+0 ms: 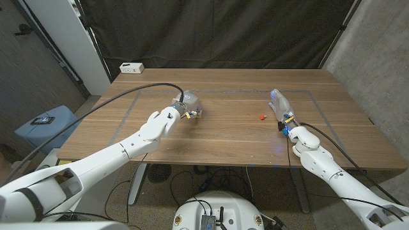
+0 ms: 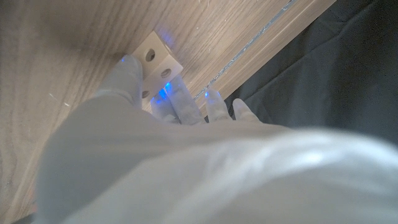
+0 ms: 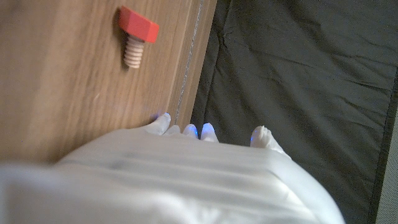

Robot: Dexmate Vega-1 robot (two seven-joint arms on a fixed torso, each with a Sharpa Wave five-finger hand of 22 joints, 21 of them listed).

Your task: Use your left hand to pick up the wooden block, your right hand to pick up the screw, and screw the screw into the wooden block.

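- Left hand [image 1: 185,104] over the left half of the wooden table [image 1: 230,137], fingers curved down around the wooden block [image 1: 192,114].
- Wooden block [image 2: 157,64] pale, with round holes in its faces, lying on the table top; in the left wrist view one finger [image 2: 126,73] against one side of it and other fingers against the opposite side.
- Contact plain on both sides of the block; block apparently on the table, though hard to tell from the blurred wrist picture whether any weight is off the surface.
- Right hand [image 1: 281,105] above the right half of the table, turned on its edge with fingers stretched out away from the robot, close together, holding nothing.
- Fingertips [image 3: 207,131] of the right hand side by side in the right wrist view, lit blue at the tips, reaching toward the table's far edge.
- Screw [image 1: 261,117] red in the head view, lying on the table just beside the right hand, on the side toward the block, apart from the fingers.
- Screw [image 3: 136,37] in the right wrist view: red squarish head, pale threaded wooden shank, on its side on the wood grain.
- Block and screw well apart, each near its own hand.
- White box [image 1: 131,67] at the table's far left corner.
- Dark curtain [image 1: 217,32] behind the table.
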